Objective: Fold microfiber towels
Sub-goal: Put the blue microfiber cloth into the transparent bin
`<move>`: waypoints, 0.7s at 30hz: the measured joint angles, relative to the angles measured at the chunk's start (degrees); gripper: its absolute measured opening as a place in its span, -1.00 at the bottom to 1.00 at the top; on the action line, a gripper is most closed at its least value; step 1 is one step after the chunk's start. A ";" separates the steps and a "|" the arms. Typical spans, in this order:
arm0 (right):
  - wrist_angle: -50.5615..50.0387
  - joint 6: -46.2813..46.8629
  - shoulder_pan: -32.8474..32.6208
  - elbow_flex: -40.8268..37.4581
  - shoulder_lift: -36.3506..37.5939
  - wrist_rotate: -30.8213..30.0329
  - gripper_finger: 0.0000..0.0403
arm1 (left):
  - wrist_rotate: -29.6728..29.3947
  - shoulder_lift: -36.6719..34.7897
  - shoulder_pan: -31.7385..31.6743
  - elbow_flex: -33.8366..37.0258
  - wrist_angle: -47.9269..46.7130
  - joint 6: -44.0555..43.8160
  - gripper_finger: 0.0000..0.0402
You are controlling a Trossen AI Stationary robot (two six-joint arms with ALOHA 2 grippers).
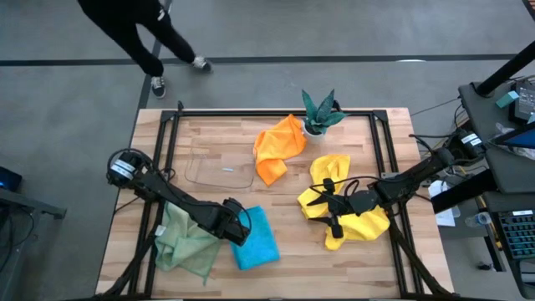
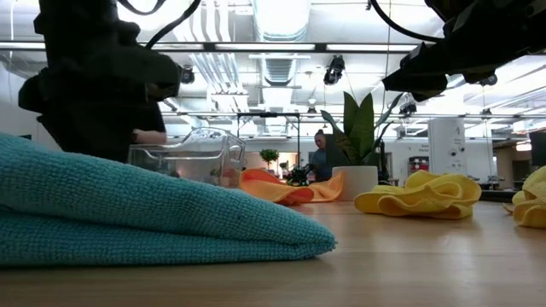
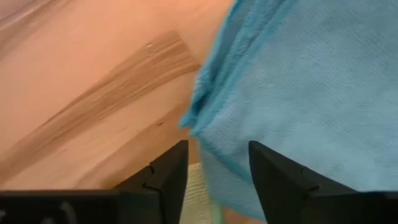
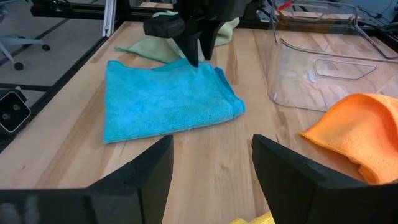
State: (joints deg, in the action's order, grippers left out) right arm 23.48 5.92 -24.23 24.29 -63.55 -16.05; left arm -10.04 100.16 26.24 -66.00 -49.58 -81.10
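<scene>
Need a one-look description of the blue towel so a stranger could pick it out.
On the wooden table, go to the near edge, left of centre. The blue towel lies there under the left gripper, beside the crumpled pale green towel. It alone is bright blue and folded flat.

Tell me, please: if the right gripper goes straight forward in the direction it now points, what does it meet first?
Probably the blue towel. The right gripper hovers open over the yellow towel, pointing at that folded towel, where the left gripper stands at its far edge. The orange towel lies off to one side, seemingly outside the line.
</scene>
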 joint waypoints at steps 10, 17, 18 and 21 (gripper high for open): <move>0.00 -0.13 0.00 -0.01 0.00 -0.01 0.03 | -2.24 1.88 -0.11 0.02 4.96 0.87 -0.11; 0.01 0.01 0.00 0.01 0.00 -0.02 0.03 | -2.03 2.10 -0.26 -0.69 5.19 0.89 -0.11; 0.00 0.01 0.00 -0.01 0.00 -0.02 0.03 | -2.03 2.10 -0.26 -0.90 5.19 0.91 -0.11; 0.01 0.04 0.00 -0.01 0.00 -0.02 0.03 | -2.01 2.10 -0.26 -1.30 5.07 1.07 -0.11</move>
State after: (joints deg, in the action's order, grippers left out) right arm 23.49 5.96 -24.23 24.27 -63.55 -16.08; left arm -12.05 102.26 25.98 -67.30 -44.51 -80.02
